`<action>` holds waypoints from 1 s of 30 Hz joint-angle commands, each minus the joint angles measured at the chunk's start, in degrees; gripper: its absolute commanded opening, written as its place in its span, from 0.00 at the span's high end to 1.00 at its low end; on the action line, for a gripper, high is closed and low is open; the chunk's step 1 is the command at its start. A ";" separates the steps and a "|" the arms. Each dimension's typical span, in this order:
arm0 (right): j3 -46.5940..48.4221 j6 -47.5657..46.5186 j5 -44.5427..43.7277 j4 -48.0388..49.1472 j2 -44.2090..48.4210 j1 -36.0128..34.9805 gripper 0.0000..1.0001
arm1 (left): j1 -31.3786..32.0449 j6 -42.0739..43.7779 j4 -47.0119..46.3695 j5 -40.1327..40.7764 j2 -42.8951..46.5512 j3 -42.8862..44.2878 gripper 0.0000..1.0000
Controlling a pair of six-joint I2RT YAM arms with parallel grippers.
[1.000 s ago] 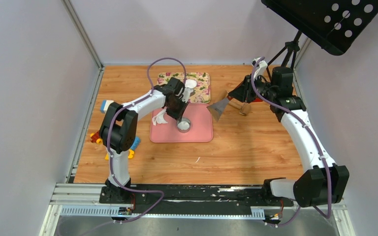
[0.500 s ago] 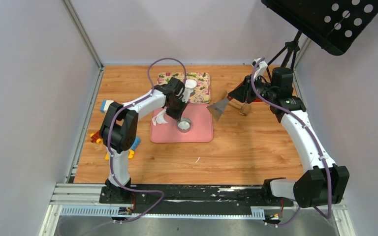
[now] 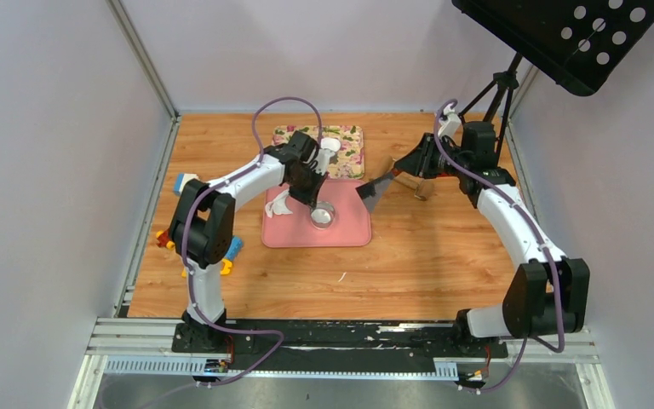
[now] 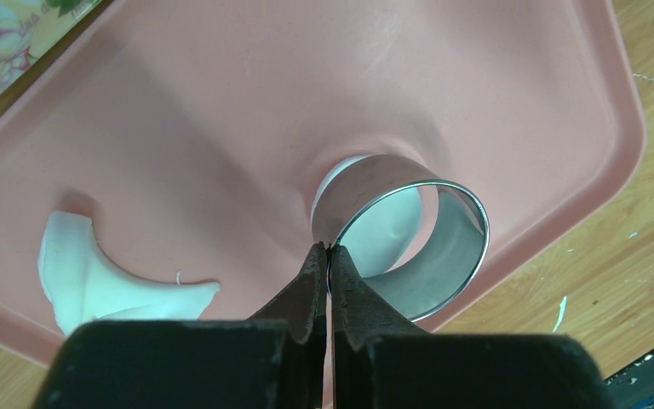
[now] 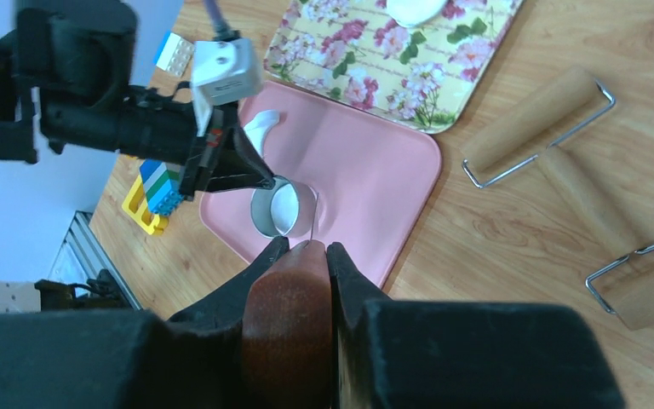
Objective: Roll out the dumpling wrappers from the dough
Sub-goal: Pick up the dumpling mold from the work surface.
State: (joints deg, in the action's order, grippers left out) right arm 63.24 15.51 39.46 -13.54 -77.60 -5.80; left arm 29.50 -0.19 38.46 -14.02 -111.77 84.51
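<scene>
My left fingers [image 4: 308,285] pinch shut on ring cutter [image 4: 366,183] rim, dumpling wrapper [image 4: 387,234] inside, just ahead; right fingers [image 5: 351,277] clamp scraper [image 5: 289,315], farther off.

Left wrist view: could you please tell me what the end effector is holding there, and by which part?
The left end effector is shut on the metal ring cutter, pinching its thin wall at the upper rim on the side nearest the camera.

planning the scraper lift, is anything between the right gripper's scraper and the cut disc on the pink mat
Yes: the metal ring cutter encircles the disc, its rim pinched by the left gripper, so its wall stands between the scraper blade and the disc.
</scene>
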 commanded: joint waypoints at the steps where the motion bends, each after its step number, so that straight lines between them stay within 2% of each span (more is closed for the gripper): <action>1: -0.32 6.03 -0.53 5.07 -3.38 0.46 1.00 | 0.05 -1.57 -2.50 -2.87 4.35 0.60 1.00; 11: -0.99 8.73 -1.53 6.42 -8.67 0.44 1.00 | -0.73 -2.00 -2.80 -4.18 5.86 0.18 1.00; 23: -1.32 8.49 -2.48 7.04 -9.92 0.45 1.00 | -1.87 -2.45 -2.68 -6.34 8.15 0.30 1.00; 25: -1.44 8.78 -2.99 7.05 -10.21 0.51 1.00 | -2.91 -2.54 -2.69 -6.49 8.92 0.55 1.00; 30: -1.07 10.26 -3.21 7.04 -12.53 0.38 1.00 | -10.16 -2.95 -2.72 -6.95 10.82 0.64 1.00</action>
State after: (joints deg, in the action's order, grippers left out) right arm 61.76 23.03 36.49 -9.26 -88.49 -5.52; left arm 25.34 -2.11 36.99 -19.75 -106.19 84.44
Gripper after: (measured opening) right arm 0.183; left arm 0.009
